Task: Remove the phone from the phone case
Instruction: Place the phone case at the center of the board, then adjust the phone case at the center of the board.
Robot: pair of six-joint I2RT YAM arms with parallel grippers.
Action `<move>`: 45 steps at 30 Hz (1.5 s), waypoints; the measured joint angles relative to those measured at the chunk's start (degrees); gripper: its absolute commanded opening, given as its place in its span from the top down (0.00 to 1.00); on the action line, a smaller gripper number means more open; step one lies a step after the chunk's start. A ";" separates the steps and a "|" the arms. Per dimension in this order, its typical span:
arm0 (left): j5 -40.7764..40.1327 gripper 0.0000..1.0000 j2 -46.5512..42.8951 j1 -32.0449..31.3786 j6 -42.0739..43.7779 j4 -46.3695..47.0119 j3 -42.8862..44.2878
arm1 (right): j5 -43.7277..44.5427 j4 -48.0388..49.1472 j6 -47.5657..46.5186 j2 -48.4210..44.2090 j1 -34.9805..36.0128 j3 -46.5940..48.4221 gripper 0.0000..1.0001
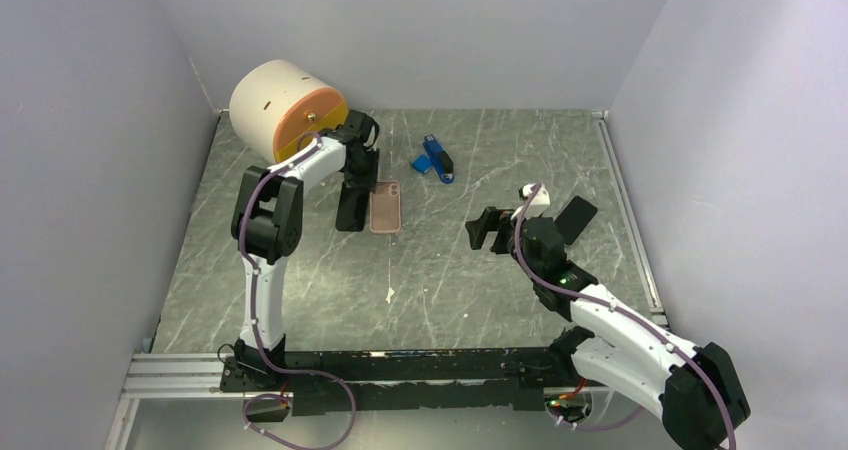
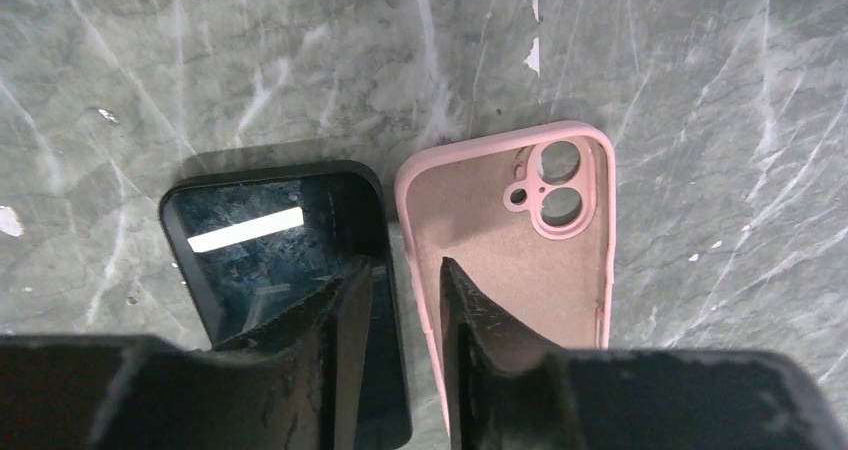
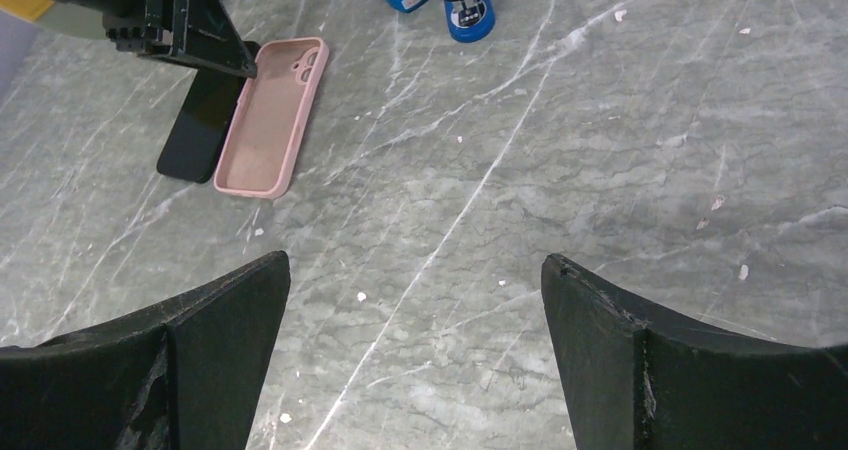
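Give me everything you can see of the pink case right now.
The case is pink, soft-looking, with a matte lining. Empty, it lies flat on the table, open side up, camera cutout (two large holes, one small) at the far end. The phone lies close along one long edge; contact is unclear. The left gripper hangs by its far end, jaws slightly apart.

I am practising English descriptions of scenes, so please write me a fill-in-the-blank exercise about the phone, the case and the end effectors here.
1. The pink phone case lies open side up and is ___ inside.
2. In the top view, the black phone lies just ___ of the case.
3. The right end effector has its fingers wide apart and holds ___.
4. The two small objects farther back than the case are ___ in colour.
Missing words: empty; left; nothing; blue
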 measured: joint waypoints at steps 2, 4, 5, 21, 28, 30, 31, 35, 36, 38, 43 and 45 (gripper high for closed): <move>-0.37 0.54 0.00 0.07 0.02 0.11 0.00 | -0.46 0.04 -0.02 0.15 0.00 0.02 0.02; -0.55 0.47 -0.07 0.07 0.07 0.28 0.00 | -0.72 0.02 -0.02 0.39 0.00 0.02 0.02; -0.52 0.45 -0.22 0.07 -0.02 0.28 0.00 | -1.01 0.02 -0.02 0.61 0.00 0.07 0.02; 10.36 0.06 -17.29 -6.91 -7.82 14.19 -15.98 | -1.38 -0.15 -0.02 1.38 0.00 0.68 0.01; 13.44 0.06 -15.85 -11.78 -11.17 18.25 -17.84 | 0.09 -0.28 0.00 1.20 0.00 0.68 0.01; 13.55 0.06 -14.62 -12.76 -11.74 19.04 -17.73 | 0.42 -0.39 0.00 1.01 0.00 0.68 0.01; 13.38 0.06 -13.73 -13.22 -11.87 19.12 -17.51 | 0.68 -0.44 0.00 0.92 0.00 0.68 0.01; 11.58 0.06 -10.16 -14.43 -12.11 18.86 -16.22 | 1.25 -0.61 0.00 0.85 0.00 0.68 0.01; 10.88 0.06 -9.35 -14.67 -12.11 18.53 -15.82 | 1.29 -0.66 0.00 0.85 0.00 0.68 0.01; 9.14 0.06 -7.78 -15.04 -12.07 18.23 -14.99 | 1.40 -0.68 0.00 0.85 0.00 0.68 0.01; 4.68 0.06 -6.69 -15.67 -11.58 17.25 -14.25 | 1.49 -0.87 0.00 0.85 0.00 0.68 0.01; 3.34 0.06 -6.69 -15.76 -11.54 16.85 -14.05 | 1.64 -1.03 0.00 0.85 0.00 0.68 0.01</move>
